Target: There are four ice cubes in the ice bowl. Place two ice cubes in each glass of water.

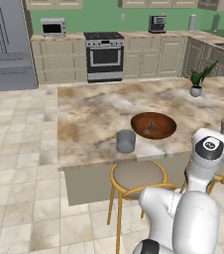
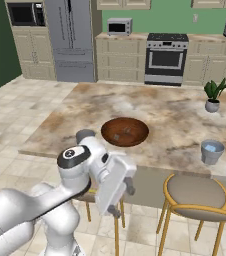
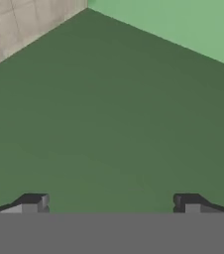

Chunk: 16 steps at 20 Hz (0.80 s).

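Hanging below the counter [image 2: 175, 112] edge with its fingers spread wide and nothing between them, the end effector [image 2: 122, 200] looks parked before any reach; the ice bowl [image 2: 125, 131], glossy reddish-brown wood, sits mid-counter between the glasses, within likely reach; one grey-blue glass [image 1: 126, 141] stands near the front edge, the other glass [image 2: 212, 151] well apart; the ice cubes are too small to make out.

The white arm is folded low, elbow bent, wrist tucked in close. The gripper [image 2: 122, 200] points sideways, jaws spread wide, nothing between its two dark fingertips [image 3: 34, 202].
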Motion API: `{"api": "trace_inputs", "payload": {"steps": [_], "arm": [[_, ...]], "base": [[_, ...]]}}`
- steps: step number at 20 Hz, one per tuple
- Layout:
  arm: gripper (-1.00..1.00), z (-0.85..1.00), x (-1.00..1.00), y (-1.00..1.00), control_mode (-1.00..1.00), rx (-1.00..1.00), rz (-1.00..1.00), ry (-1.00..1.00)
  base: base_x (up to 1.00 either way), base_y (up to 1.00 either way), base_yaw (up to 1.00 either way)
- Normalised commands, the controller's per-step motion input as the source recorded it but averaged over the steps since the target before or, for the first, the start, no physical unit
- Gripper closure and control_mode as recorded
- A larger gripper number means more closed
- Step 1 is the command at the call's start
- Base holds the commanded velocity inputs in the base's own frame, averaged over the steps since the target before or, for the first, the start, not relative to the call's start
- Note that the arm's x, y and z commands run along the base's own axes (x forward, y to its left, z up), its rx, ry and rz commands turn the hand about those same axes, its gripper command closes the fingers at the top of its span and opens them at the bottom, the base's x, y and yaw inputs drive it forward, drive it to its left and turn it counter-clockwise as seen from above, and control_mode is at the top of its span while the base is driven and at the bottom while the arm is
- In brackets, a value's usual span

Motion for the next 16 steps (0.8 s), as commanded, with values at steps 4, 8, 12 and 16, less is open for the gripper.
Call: {"api": "trace_inputs", "payload": {"steps": [4, 8, 12, 16], "arm": [[-1.00, 0.11, 0.65, 0.00, -1.00, 0.66, -0.34, -0.78], [-1.00, 0.00, 0.64, 0.00, -1.00, 0.76, -0.28, -0.87], [-1.00, -0.32, 0.67, 0.21, -1.00, 0.68, -0.26, -0.75], [-1.00, -0.55, 0.46, 0.89, -1.00, 0.30, -0.18, -0.55]], "base": [[0.00, 0.00, 0.00], [0.00, 0.00, 0.00], [0.00, 0.00, 0.00], [0.00, 0.00, 0.00]]}}
